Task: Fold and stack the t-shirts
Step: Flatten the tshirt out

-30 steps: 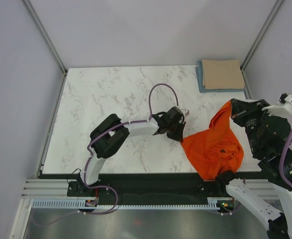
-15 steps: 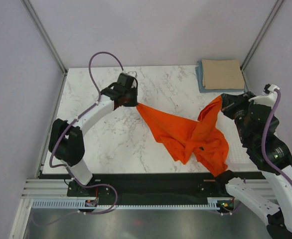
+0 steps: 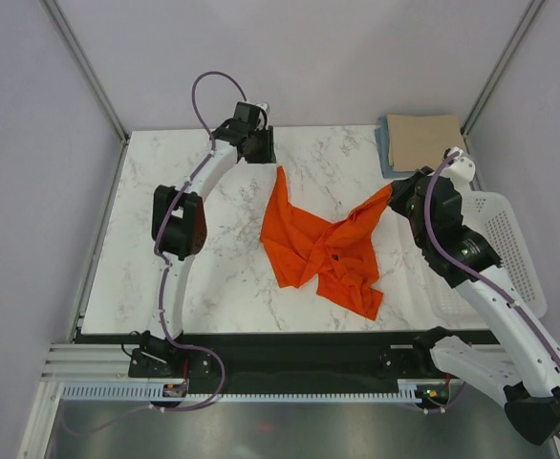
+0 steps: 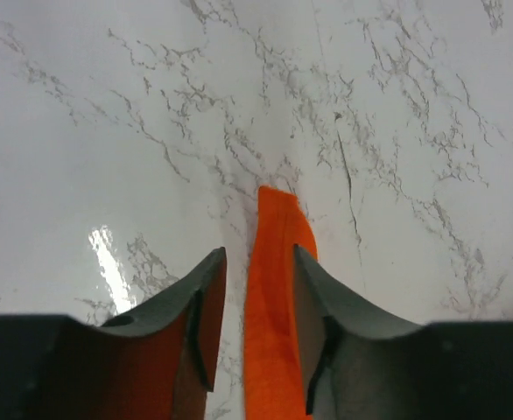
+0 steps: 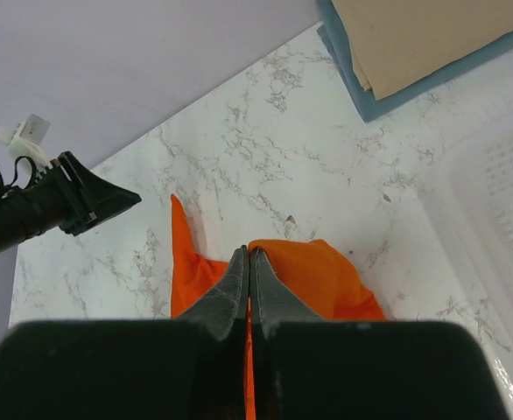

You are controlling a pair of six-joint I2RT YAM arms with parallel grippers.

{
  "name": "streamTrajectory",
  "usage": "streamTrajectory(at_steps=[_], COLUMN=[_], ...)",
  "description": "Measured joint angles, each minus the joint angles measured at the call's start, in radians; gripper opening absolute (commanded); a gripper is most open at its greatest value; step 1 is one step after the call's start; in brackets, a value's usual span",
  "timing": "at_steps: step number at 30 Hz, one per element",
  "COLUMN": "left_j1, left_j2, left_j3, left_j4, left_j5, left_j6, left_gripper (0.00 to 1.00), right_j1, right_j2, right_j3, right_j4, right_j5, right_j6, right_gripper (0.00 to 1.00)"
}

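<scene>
The bright orange t-shirt (image 3: 323, 249) lies crumpled on the marble table, spread out from my right gripper. My left gripper (image 3: 258, 150) is at the far back of the table with its jaws apart. One narrow corner of the orange shirt (image 4: 274, 262) lies loose below the fingers. My right gripper (image 3: 395, 197) is shut on the shirt's other corner (image 5: 318, 271) and holds it lifted at the right. The tan-beige t-shirt (image 3: 425, 141) lies folded on the folded light blue t-shirt (image 3: 385, 153) at the back right corner. Both also show in the right wrist view, tan-beige (image 5: 432, 35) on light blue (image 5: 361, 98).
A white perforated plastic basket (image 3: 506, 239) stands at the table's right edge beside my right arm; its rim shows in the right wrist view (image 5: 493, 184). Grey walls close off the table at the back and both sides.
My left arm swung the shirt corner from the table's middle to the far back and its jaws now stand apart. My right gripper moved left with its corner, pulling the shirt toward the centre.
</scene>
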Motion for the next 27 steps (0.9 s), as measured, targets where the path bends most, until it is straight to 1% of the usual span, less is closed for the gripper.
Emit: streamTrajectory(at_steps=[1,2,4,6,11,13,14,16,20,22,27], left_j1=[0.003,0.005,0.006,0.007,-0.027,-0.072,-0.098,-0.182,-0.341,-0.394,-0.419], left_j2=[-0.004,-0.021,-0.102,-0.220,-0.629,-0.770,-0.817,-0.914,-0.964,-0.963,-0.919], left_j3=[0.003,-0.006,-0.103,-0.251,-0.713,-0.863,-0.915,-1.028,-1.136,-1.171,-1.212], left_j4=[-0.009,-0.010,-0.010,-0.008,-0.018,-0.030,-0.035,-0.040,-0.037,-0.029,0.010], left_j5=[0.000,-0.003,-0.018,-0.036,-0.043,-0.034,-0.027,-0.028,-0.043,-0.054,-0.058], left_j6=[-0.006,-0.008,-0.012,-0.023,-0.089,-0.130,-0.150,-0.214,-0.312,-0.350,-0.415], left_gripper=[0.49,0.49,0.49,0.48,0.45,0.44,0.44,0.44,0.46,0.45,0.45], right_j1=[0.000,0.000,0.000,0.000,0.000,0.000,0.000,0.000,0.000,0.000,0.000], right_j2=[0.008,0.018,0.029,0.033,0.032,0.028,0.024,0.011,-0.026,-0.043,-0.076], right_j3=[0.000,0.000,0.000,0.000,0.001,0.001,0.001,0.001,0.001,0.001,-0.005], right_j4=[0.007,0.013,0.018,0.022,0.029,0.030,0.029,0.029,0.029,0.029,0.029], right_j5=[0.001,0.004,0.004,0.002,-0.018,-0.024,-0.028,-0.033,-0.038,-0.038,-0.039], right_j6=[-0.002,-0.003,-0.006,-0.008,-0.023,-0.029,-0.032,-0.036,-0.040,-0.040,-0.039], right_gripper=[0.00,0.00,0.00,0.00,0.00,0.00,0.00,0.00,0.00,0.00,0.00])
